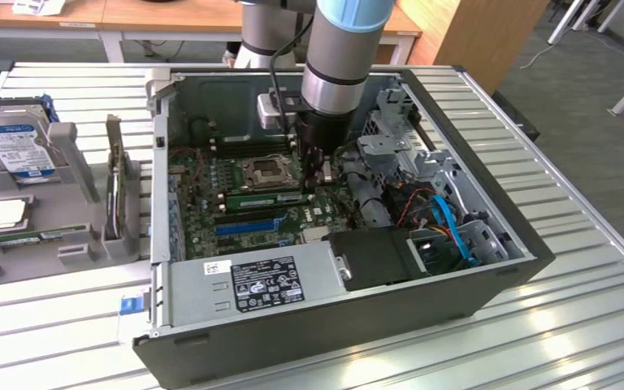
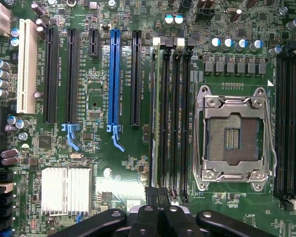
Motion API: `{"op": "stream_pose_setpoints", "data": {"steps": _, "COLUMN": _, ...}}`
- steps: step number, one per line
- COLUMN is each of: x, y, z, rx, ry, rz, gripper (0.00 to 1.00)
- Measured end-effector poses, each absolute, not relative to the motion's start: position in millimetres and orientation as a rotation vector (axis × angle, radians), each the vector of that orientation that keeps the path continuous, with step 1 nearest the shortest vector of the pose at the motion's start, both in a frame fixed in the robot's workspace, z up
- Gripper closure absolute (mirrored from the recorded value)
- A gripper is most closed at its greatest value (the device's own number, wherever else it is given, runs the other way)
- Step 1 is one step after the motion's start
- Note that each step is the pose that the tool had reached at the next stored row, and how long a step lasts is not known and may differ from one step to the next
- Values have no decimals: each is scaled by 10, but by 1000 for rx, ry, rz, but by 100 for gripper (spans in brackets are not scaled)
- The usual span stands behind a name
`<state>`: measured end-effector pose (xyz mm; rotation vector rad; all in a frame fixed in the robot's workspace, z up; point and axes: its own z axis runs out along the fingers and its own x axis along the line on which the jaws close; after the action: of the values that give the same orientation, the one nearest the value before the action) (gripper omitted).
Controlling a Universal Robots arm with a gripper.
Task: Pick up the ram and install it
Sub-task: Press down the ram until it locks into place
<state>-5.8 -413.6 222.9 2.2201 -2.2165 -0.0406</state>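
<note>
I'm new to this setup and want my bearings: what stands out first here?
The arm reaches down into the open computer case, its shut gripper over the memory slots beside the empty processor socket. At the exterior view's left, a hard drive stands in a grey holder.

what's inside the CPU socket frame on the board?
The CPU socket holds no chip: its bare contact field shows inside the open metal frame. A green ram stick sits in a slot beside it, the shut gripper over those slots.
</note>
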Motion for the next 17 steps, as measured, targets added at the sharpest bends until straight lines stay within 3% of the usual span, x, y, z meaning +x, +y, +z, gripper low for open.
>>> {"op": "stream_pose_setpoints", "data": {"steps": 17, "x": -58, "y": -4136, "z": 2341, "rx": 2217, "ry": -2214, "rz": -46, "gripper": 90}}
